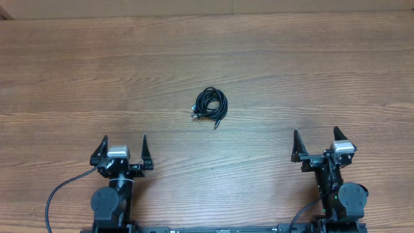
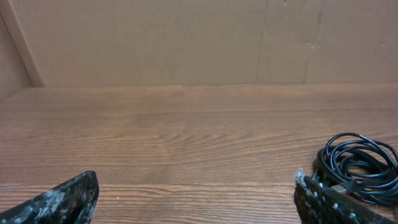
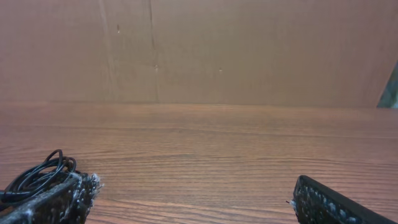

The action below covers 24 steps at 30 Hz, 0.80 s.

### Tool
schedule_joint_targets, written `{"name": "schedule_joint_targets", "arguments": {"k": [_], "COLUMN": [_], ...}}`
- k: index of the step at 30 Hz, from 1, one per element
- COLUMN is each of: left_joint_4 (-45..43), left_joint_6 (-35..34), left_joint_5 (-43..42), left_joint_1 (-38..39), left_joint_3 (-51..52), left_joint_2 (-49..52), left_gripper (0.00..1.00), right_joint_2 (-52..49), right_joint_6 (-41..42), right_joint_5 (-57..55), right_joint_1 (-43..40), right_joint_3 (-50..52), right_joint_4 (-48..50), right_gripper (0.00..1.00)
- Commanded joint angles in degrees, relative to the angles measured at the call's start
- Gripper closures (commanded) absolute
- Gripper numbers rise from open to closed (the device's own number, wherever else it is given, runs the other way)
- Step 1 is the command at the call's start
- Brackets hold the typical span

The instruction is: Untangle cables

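Observation:
The cables (image 1: 211, 105) lie as one small black coiled bundle on the wooden table, near its middle, with small plugs poking out at the lower edge. The bundle also shows at the right edge of the left wrist view (image 2: 357, 166) and at the lower left of the right wrist view (image 3: 38, 175), partly behind a fingertip. My left gripper (image 1: 123, 150) is open and empty at the near left, well short of the bundle. My right gripper (image 1: 316, 144) is open and empty at the near right.
The wooden table (image 1: 291, 71) stretches around the bundle. A brown cardboard wall (image 2: 186, 37) stands at the far edge. Thick black arm cables (image 1: 61, 191) run from the arm bases at the near edge.

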<state>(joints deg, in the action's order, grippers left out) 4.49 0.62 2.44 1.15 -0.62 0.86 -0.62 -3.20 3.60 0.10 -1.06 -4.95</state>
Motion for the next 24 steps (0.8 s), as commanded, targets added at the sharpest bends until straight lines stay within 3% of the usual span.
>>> {"name": "schedule_joint_targets", "arguments": {"k": [1,4,7,8,12,15,20,24], "left_joint_4": [-0.28,-1.27,-3.04,-4.35,-7.43,-13.49,-12.26,4.79], "left_joint_6": [1.6,-0.44,-10.51,-14.88,-16.26,-16.06,-15.61,-6.01], "left_joint_5": [0.87,-1.57,-15.08,-21.11,-29.83,-36.65,-34.69,-30.03], "left_joint_1": [0.37,0.39,0.39,0.39,0.37,0.37,0.28,0.26], "left_joint_3": [0.35,0.35,0.35,0.35,0.35,-0.07,-5.84,-20.81], "left_joint_2": [-0.55,-0.55,-0.55,-0.55,-0.55,-0.55,-0.52,2.43], "left_gripper": [0.0,0.0,0.0,0.0,0.0,0.0,0.0,0.0], "right_joint_2": [0.46,0.46,0.46,0.46,0.46,0.46,0.46,-0.37], "right_joint_6": [-0.26,-0.09,3.13,6.84,11.39,16.04,19.5,13.57], "right_joint_5": [-0.55,-0.48,6.21,14.27,31.08,34.67,31.69,21.75], "right_joint_1": [0.2,0.2,0.22,0.22,0.22,0.2,0.15,0.15], "right_joint_3": [0.57,0.57,0.59,0.59,0.59,0.57,-3.91,-15.63], "right_joint_4": [0.33,0.42,2.27,2.95,4.37,6.64,14.19,3.74], "right_gripper": [0.0,0.0,0.0,0.0,0.0,0.0,0.0,0.0]}}
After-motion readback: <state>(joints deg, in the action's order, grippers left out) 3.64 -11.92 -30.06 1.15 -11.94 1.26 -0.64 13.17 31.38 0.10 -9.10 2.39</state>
